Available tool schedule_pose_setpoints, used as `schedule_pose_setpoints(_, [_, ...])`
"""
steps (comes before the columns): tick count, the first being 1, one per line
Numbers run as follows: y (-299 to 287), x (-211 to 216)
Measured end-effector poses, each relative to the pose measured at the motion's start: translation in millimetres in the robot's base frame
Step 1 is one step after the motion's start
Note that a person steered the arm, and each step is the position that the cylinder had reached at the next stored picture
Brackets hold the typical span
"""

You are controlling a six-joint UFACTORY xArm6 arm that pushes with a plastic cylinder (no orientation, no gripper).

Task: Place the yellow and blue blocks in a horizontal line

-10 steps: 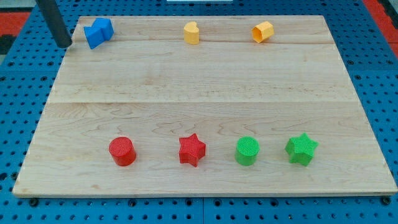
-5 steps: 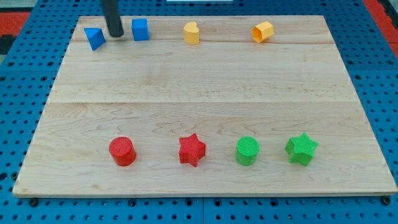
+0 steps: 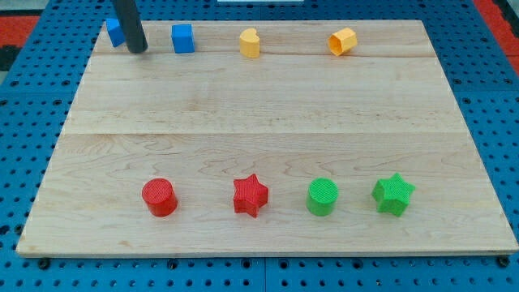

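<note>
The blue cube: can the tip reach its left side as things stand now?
Probably yes. My tip stands between the partly hidden blue block and the blue cube, with bare wooden board up to the cube's left side.

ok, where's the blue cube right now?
The blue cube sits near the view's top-left, in the top row, between my tip on its left and the yellow heart-shaped block on its right.

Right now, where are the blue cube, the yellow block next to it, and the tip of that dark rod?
blue cube (image 3: 182,38), camera view, its front face.
yellow block (image 3: 250,43), camera view, middle of its body.
my tip (image 3: 137,49), camera view, the rod's very end.
</note>
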State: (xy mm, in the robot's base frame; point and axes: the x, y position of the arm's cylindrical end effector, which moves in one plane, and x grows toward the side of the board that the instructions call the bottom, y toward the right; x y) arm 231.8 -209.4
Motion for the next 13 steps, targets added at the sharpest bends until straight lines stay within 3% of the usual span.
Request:
schedule_pose_setpoints(1, [12,-41])
schedule_pose_setpoints(3, [-84,-20])
schedule_pose_setpoints(5, [-96,-17])
schedule_pose_setpoints(7, [-95,27])
schedule_pose_setpoints(9, [-32,23])
schedule_pose_setpoints(10, [21,93])
schedule_pose_setpoints(12, [325,90])
schedule_pose_setpoints(13, [379,46])
